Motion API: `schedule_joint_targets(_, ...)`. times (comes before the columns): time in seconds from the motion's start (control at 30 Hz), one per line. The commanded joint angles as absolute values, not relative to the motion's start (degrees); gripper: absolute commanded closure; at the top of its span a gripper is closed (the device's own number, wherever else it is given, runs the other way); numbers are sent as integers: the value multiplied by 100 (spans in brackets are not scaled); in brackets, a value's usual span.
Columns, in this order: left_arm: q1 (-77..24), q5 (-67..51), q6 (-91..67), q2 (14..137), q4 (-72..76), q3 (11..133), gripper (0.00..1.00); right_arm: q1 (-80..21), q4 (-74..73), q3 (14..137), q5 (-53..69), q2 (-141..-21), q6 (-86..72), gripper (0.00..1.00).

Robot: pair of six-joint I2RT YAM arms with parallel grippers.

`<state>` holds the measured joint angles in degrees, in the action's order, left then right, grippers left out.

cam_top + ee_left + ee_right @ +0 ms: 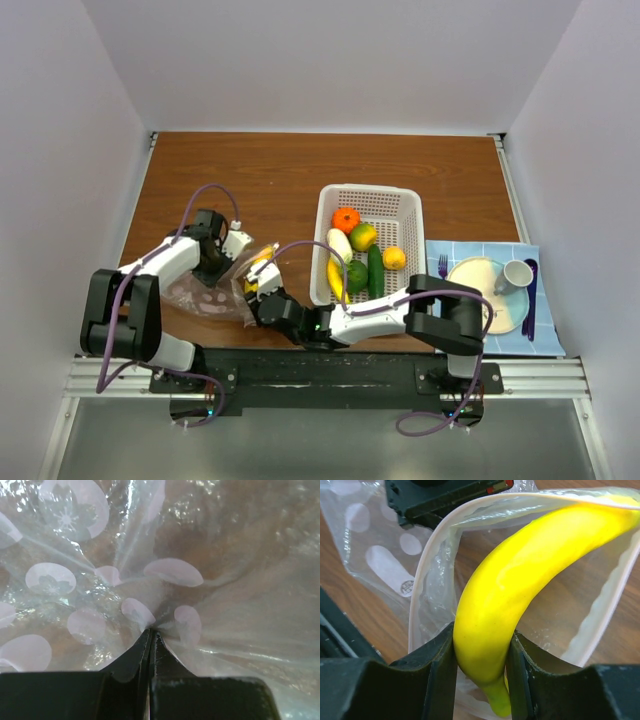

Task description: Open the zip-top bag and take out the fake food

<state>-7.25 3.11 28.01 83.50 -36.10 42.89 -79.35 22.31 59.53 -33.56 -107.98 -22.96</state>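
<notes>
Bag: zip-top bag point(205, 297) lies left of the basket point(404, 201), mouth gaping.
Hold-down: left gripper point(151, 633) clenched on the bag's film.
Pick: right gripper point(481, 647) grasps banana point(530, 565) inside the bag mouth.
Handling: banana looks light, rigid, glossy, probably slippery; take its thick body, not the stem tip. Film soft, crinkly.

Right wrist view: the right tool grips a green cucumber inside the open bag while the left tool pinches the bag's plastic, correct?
No. The right wrist view shows the right tool gripping a yellow banana, not a green cucumber. The rest stands: it lies in the open zip-top bag, whose plastic the left tool pinches.
</notes>
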Motion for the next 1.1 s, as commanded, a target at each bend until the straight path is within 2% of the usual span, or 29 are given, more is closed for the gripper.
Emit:
schedule_joint_targets(0.0, -650, 817, 2795, 8648, -3270, 4280, 100, -7928, 2241, 5696, -3165, -10143, -2224, 82)
schedule_joint_targets(0.43, -650, 1019, 2918, 8420, -3129, 4008, 100, -7621, 1986, 5774, -3622, -10221, -2434, 71)
schedule_joint_targets(0.7, -545, 1511, 2936, 8648, -2804, 3981, 100, -7374, 1794, 6415, -3455, -9274, -2285, 75)
schedule_joint_targets(0.77, -492, 1311, 2638, 8849, -3092, 4419, 100, -7234, 1049, 6713, -3480, -8817, -2320, 73)
schedule_joint_targets(0.8, -492, 909, 2524, 8911, -3276, 4647, 100, -7155, 846, 6741, -3480, -8633, -2355, 70)
schedule_joint_targets(0.9, -501, 729, 2120, 9219, -3611, 5909, 100, -6655, 300, 6522, -3253, -7991, -2548, 62)
schedule_joint_targets(1.07, -501, 686, 1846, 10096, -3788, 7091, 100, -5889, 201, 5881, -2664, -7489, -2769, 54)
